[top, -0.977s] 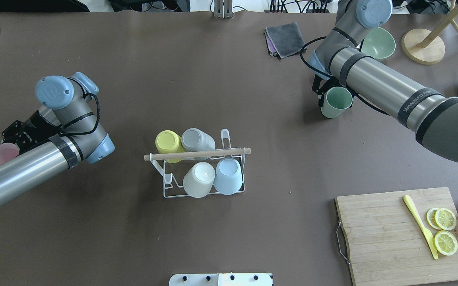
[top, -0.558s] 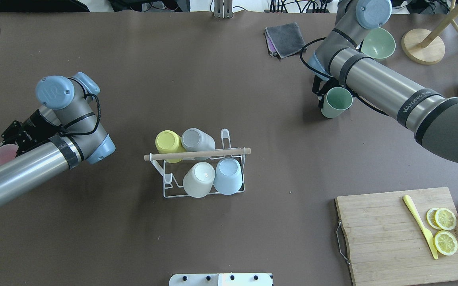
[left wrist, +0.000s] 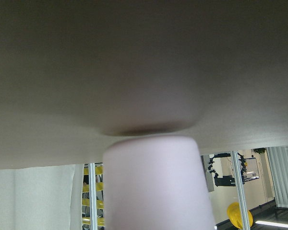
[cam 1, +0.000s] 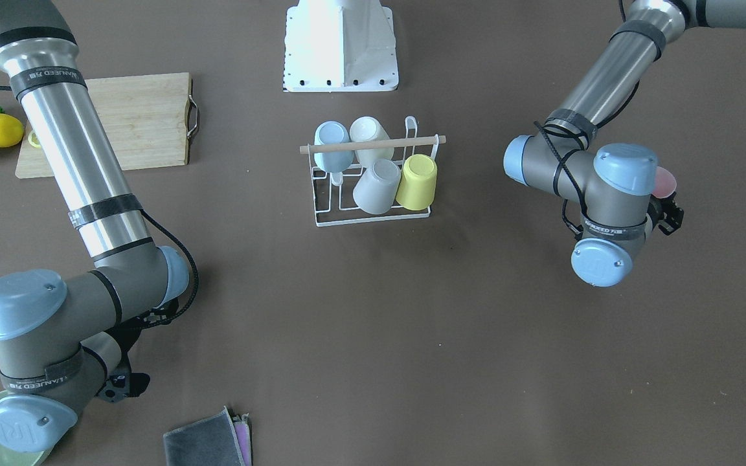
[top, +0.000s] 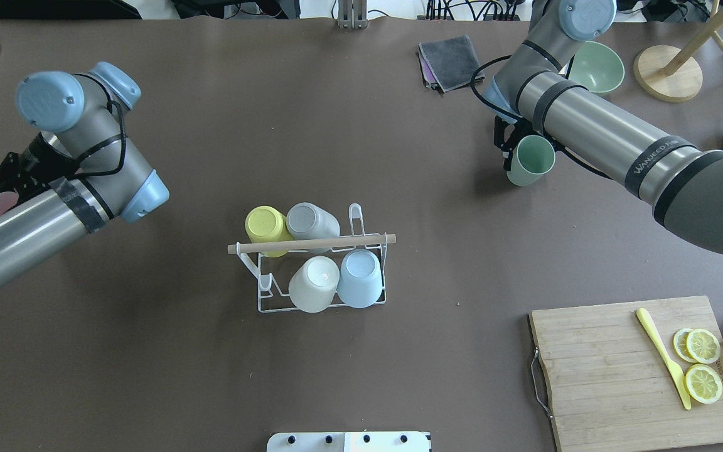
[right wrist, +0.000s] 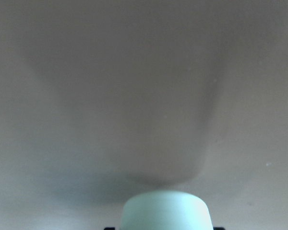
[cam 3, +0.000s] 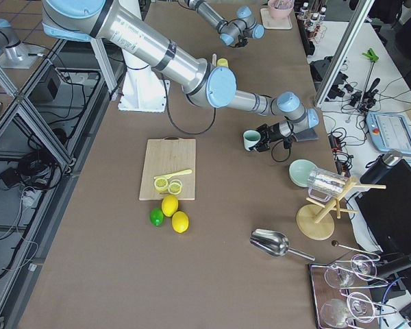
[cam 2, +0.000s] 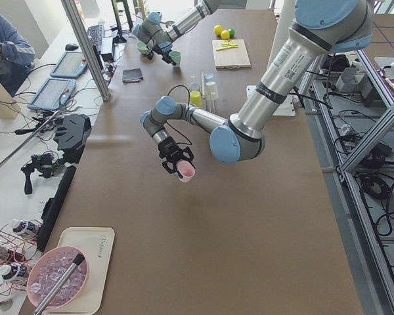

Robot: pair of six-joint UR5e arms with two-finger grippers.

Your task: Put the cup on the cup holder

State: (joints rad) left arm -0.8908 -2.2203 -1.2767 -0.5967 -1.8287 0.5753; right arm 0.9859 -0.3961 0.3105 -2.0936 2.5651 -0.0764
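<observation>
Left claw point(cam 2: 178, 164) clenched on pink cup point(cam 2: 186, 171), cup tilted with its mouth away from the claw, near the counter's point(top: 361, 389) left end. The cup is held clear of the counter.

Right claw point(top: 511, 145) clenched on green cup point(top: 531, 161), open mouth showing from overhead, toward the far edge on the right half. Cloth point(top: 452, 61) and green bowl point(top: 597, 66) nearby at the far edge.

Holder point(top: 311, 243) stands mid-counter, well apart from both claws, rod across its top. Four cups on its prongs, bottoms up and tilted: yellow point(top: 264, 225) and grey point(top: 311, 220) on the far row, white point(top: 314, 282) and blue point(top: 360, 276) on the near row. One free prong at each end.

Board point(top: 625, 370) with lemon slices at the near right corner.
</observation>
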